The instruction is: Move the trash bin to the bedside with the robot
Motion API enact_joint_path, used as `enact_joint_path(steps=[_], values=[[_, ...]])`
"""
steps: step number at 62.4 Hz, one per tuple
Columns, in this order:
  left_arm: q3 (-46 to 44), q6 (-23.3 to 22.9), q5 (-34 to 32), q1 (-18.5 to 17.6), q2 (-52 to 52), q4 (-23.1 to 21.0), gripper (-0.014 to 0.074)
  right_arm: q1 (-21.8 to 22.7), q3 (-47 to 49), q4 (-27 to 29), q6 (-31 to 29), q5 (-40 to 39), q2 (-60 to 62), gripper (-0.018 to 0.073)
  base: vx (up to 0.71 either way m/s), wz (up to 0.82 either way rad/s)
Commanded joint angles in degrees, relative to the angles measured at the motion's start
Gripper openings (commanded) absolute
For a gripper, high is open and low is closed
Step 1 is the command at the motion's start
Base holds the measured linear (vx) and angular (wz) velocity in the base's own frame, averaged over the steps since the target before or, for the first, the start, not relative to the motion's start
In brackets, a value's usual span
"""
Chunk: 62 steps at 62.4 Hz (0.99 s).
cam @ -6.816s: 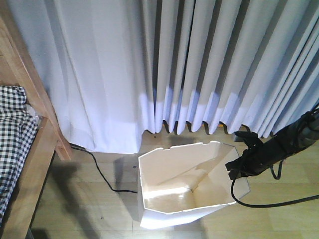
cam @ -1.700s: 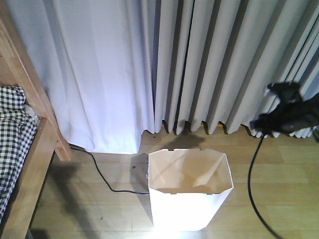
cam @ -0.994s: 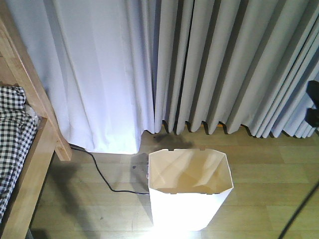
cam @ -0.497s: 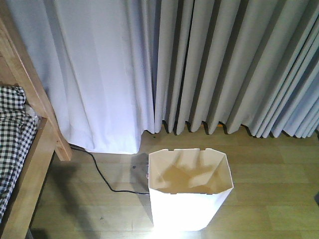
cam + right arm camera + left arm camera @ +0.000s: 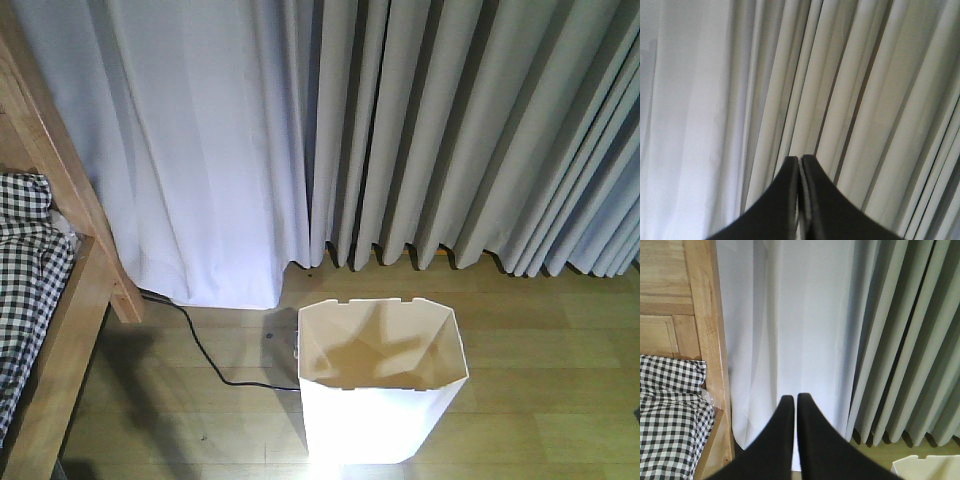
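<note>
One bin [image 5: 380, 385] is standing upright near the bed [image 5: 45, 300]; both grippers [image 5: 792, 402] [image 5: 800, 162] are hanging free, fingers pressed together, holding nothing. Delivery looks finished.

The trash bin [image 5: 370, 420] is showing white outside and cream inside. The bed frame [image 5: 60, 210] is showing light brown wood; its bedding [image 5: 25, 270] is showing a black-and-white small check. The curtains [image 5: 350, 130] are showing white to pale grey. The floor [image 5: 550, 360] is showing light wood planks. Both tools, left tool [image 5: 792, 402] and right tool [image 5: 800, 162], are showing black.
</note>
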<state>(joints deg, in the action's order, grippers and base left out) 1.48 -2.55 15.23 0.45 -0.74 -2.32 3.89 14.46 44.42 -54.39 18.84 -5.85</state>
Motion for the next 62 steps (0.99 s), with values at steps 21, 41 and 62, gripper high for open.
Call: enact_joint_path(steps=[21, 41, 62], values=[[1.1, -0.3, -4.0, 0.0, -0.8, -0.3, -0.0006, 0.0, 1.6, 0.7, 0.1, -2.7, -0.7, -0.001, 0.0, 0.0], [1.1, -0.3, -4.0, 0.0, -0.8, -0.3, -0.0006, 0.0, 1.2, -25.9, 27.8, -3.6, -0.7, -0.0009, 0.0, 0.0], [1.1, -0.3, -4.0, 0.0, -0.8, -0.3, -0.0006, 0.0, -15.8, -44.4, 52.2, -20.8, 5.8, -0.0009, 0.0, 0.0]])
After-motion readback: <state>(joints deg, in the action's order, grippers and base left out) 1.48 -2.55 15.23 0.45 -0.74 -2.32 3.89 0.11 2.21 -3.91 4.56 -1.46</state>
